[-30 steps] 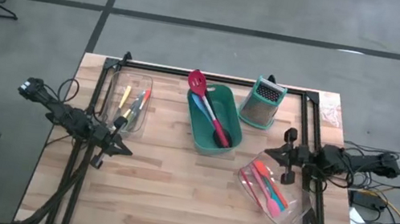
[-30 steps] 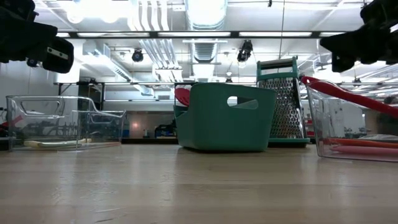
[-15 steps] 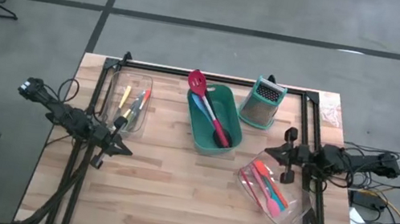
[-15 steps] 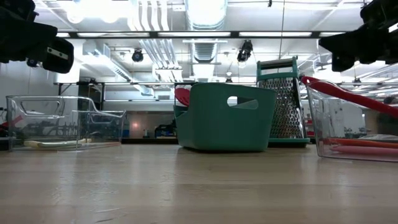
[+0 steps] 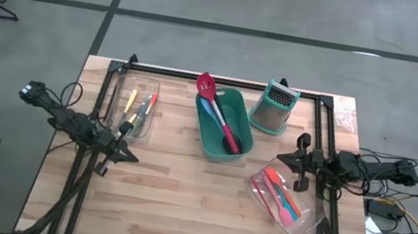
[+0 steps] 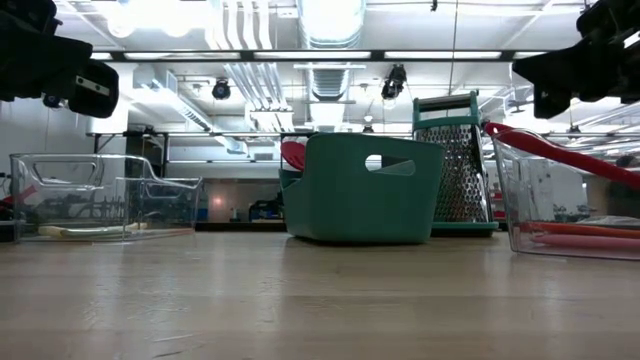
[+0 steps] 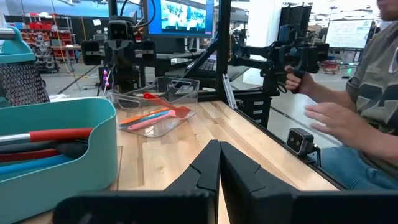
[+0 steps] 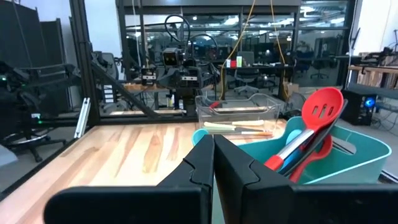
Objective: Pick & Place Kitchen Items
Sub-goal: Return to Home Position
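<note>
Wood table (image 5: pixel 176 213) is tidy — teal bin (image 6: pixel 340 195) sits mid-back with red, blue and dark-handled utensils (image 5: pixel 222 128) lying in it, and a red slotted spoon (image 8: pixel 320 111) pokes up over its far rim. Box grater (image 5: pixel 274 109) stands upright just beside the bin. Clear tray on the left (image 6: pixel 100 200) holds thin yellow/orange tools (image 5: pixel 137 105). Clear tray on the right (image 6: pixel 520 200) holds pink, red and blue spatulas (image 5: pixel 279 198), one red one leaning up above its rim.

Left gripper (image 7: pixel 219 144): fingers pressed together, nothing between them, hanging above the table just off the near end of the left tray. Right gripper (image 8: pixel 213 138): same, fingers together and empty, just beside the back edge of the right tray. Low view puts both above tray height.

My read: this is the homing move, and both arms look at or close to rest pose. To do it cleanly — keep the fingers closed and pull each arm back along its own line, with no swing across the middle where the spoon head sticks up. Right arm probably has the tighter margin, since that leaning red spatula is near its wrist, so lift before retracting. Settle slow, no bounce. Person (image 7: pixel 373 81) is off the table's edge with one hand on a black rig, well apart from both arms.
</note>
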Controlling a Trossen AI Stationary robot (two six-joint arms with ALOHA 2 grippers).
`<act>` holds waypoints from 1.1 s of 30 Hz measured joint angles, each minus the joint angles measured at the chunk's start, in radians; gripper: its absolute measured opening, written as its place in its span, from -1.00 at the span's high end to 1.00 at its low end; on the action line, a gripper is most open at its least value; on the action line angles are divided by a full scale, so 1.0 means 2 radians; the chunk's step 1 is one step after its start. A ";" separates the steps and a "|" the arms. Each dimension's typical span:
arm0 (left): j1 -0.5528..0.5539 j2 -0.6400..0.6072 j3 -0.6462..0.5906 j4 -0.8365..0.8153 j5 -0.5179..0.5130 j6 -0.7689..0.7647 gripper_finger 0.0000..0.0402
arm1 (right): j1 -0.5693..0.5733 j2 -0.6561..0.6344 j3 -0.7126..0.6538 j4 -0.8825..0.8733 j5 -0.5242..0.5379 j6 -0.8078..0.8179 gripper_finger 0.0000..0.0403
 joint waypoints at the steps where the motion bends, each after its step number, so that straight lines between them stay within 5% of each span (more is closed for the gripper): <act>1: 0.000 0.000 0.000 0.000 0.000 0.000 0.94 | 0.000 0.000 0.000 0.000 0.000 -0.002 0.96; 28: 0.000 0.000 0.000 -0.003 -0.001 0.006 0.94 | 0.000 0.004 0.000 -0.001 -0.001 -0.007 0.96; 33: 0.001 0.009 0.001 -0.003 -0.062 0.013 0.94 | 0.000 0.004 0.000 -0.001 -0.001 -0.007 0.96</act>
